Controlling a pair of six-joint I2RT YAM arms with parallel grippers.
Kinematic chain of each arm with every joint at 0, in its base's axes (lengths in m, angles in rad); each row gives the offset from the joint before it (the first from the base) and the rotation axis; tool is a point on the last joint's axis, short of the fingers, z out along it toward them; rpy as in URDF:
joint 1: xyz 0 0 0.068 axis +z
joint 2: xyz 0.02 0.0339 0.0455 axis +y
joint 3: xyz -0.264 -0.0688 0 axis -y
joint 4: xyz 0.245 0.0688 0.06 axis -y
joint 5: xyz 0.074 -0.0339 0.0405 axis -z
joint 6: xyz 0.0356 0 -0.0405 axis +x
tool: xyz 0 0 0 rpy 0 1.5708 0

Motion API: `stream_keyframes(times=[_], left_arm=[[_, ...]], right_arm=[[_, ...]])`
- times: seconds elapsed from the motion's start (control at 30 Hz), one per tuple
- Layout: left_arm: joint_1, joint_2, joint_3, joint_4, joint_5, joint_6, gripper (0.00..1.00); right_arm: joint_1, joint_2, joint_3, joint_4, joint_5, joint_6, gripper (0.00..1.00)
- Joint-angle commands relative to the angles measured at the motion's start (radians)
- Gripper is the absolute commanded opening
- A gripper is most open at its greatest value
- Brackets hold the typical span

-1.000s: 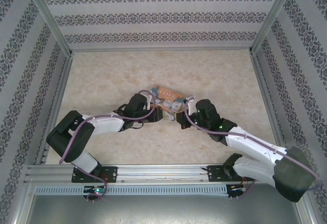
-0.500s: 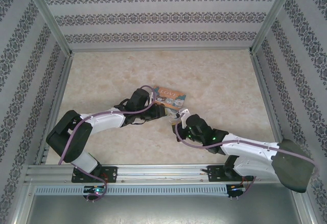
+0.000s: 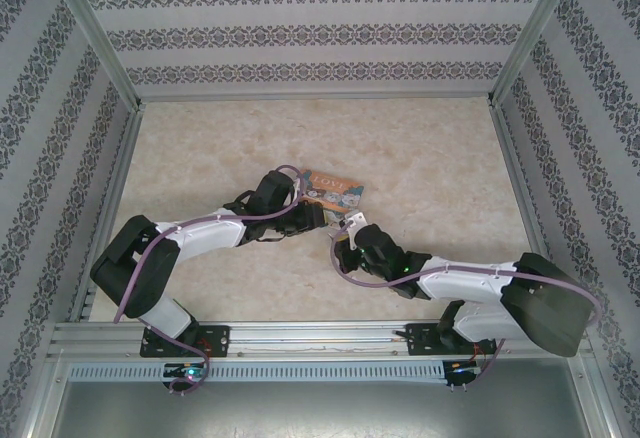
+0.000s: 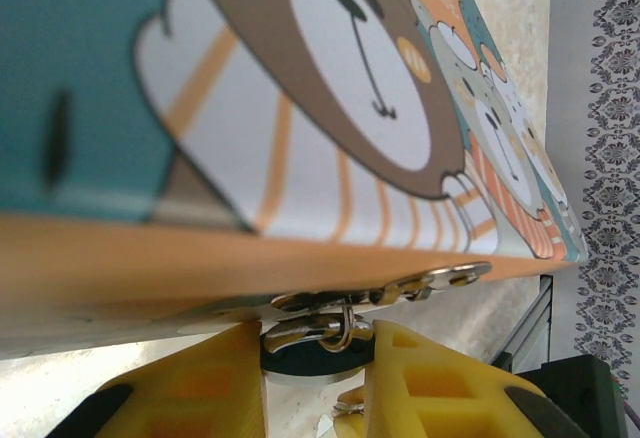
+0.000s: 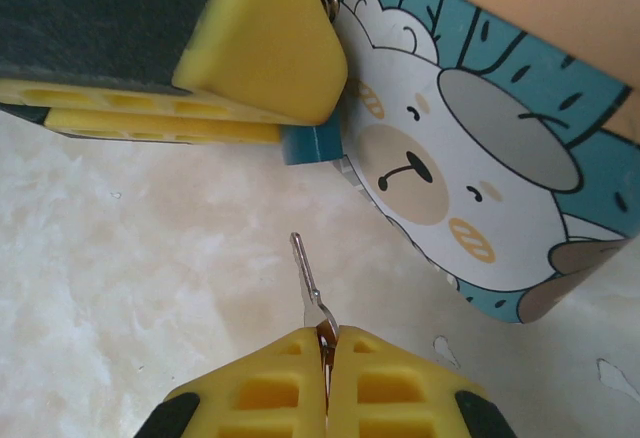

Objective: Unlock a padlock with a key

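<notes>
The padlock (image 5: 312, 144) is mostly hidden. In the right wrist view a small teal corner of its body looks out from under the yellow ribbed fingers (image 5: 260, 48) of the left gripper (image 4: 318, 358), which pinch it at the near side of the tin (image 5: 470, 178), around the middle of the marbled table (image 5: 120, 258). Its pale shackle is blurred. The right gripper (image 5: 326, 343) is pressed together on a thin metal key (image 5: 308, 276). The key's head is covered and its tip is near the padlock, not touching it.

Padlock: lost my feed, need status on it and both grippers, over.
Left gripper clamps padlock at edge of tin. Right gripper shut on key, tip short of padlock. Nothing in between.
</notes>
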Motion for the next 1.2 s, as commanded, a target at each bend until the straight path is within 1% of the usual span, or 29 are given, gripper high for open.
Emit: stream_keyframes(times=[0.0, 0.17, 0.47, 0.83, 1.17], left_arm=[[-0.008, -0.031, 0.034, -0.006, 0.018, -0.009, 0.24], [-0.008, -0.03, 0.032, -0.006, 0.018, -0.014, 0.24], [-0.008, -0.032, 0.028, -0.008, 0.02, -0.018, 0.25], [-0.009, -0.035, 0.025, -0.012, 0.017, -0.016, 0.25], [-0.008, -0.036, 0.023, -0.012, 0.018, -0.018, 0.25]], right_arm=[[0.009, 0.023, -0.003, 0.066, 0.026, 0.002, 0.0], [0.009, 0.052, 0.001, 0.107, 0.042, 0.009, 0.0], [0.007, 0.086, 0.014, 0.123, 0.084, 0.021, 0.0], [0.004, 0.093, 0.02, 0.17, 0.045, 0.011, 0.0], [-0.007, 0.107, 0.041, 0.196, 0.039, -0.006, 0.0]])
